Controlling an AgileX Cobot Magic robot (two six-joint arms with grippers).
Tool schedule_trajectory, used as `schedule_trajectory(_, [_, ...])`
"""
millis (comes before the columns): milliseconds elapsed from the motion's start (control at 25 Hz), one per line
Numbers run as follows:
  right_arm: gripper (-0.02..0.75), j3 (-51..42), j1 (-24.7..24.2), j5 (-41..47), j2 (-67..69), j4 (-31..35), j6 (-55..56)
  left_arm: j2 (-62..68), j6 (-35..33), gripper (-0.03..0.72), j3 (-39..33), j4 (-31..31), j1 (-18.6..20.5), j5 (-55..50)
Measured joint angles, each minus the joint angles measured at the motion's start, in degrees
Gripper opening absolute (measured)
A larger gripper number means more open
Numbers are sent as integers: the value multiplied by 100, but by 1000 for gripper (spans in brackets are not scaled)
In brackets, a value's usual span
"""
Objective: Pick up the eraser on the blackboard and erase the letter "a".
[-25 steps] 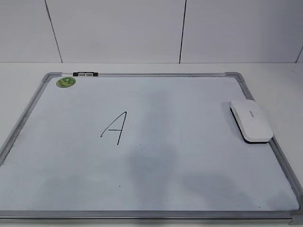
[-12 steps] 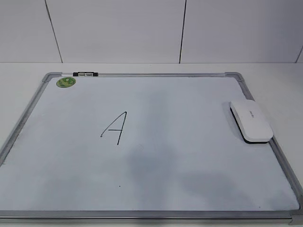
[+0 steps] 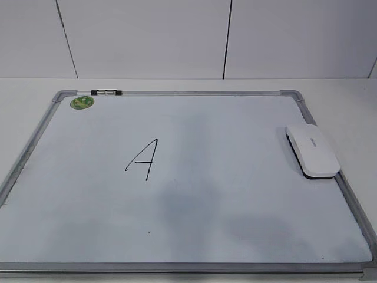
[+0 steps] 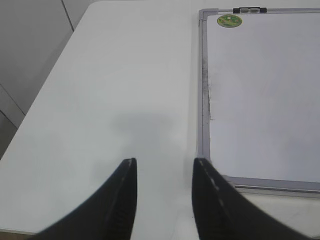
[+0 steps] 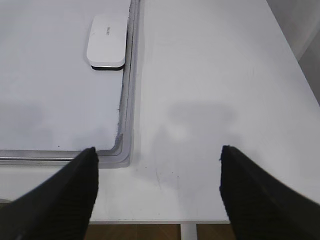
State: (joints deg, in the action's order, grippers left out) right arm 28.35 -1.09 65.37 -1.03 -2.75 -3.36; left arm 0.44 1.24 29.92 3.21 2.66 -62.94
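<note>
The blackboard (image 3: 247, 194) is a pale whiteboard with a grey frame, lying flat on the white table. The eraser (image 3: 313, 151), a white oblong block with a black underside, lies on the board against its right frame; it also shows in the right wrist view (image 5: 106, 40). A tall capital "A" (image 3: 143, 160) is drawn left of the board's middle. No small lowercase "a" shows in any view. My left gripper (image 4: 165, 167) is open and empty over the table left of the board (image 4: 260, 90). My right gripper (image 5: 157, 155) is wide open and empty, near the board's near right corner (image 5: 120, 150).
A round green sticker (image 3: 82, 102) and a black-and-silver clip (image 3: 106, 92) sit at the board's far left corner. White table (image 5: 210, 75) extends right of the board, with its front edge just below my right gripper. A wall stands behind.
</note>
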Motion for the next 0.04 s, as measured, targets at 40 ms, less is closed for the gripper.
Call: schedule_trajectory(40, [589, 0, 0, 0, 0, 0, 0, 0, 0, 263, 0, 0, 0, 0])
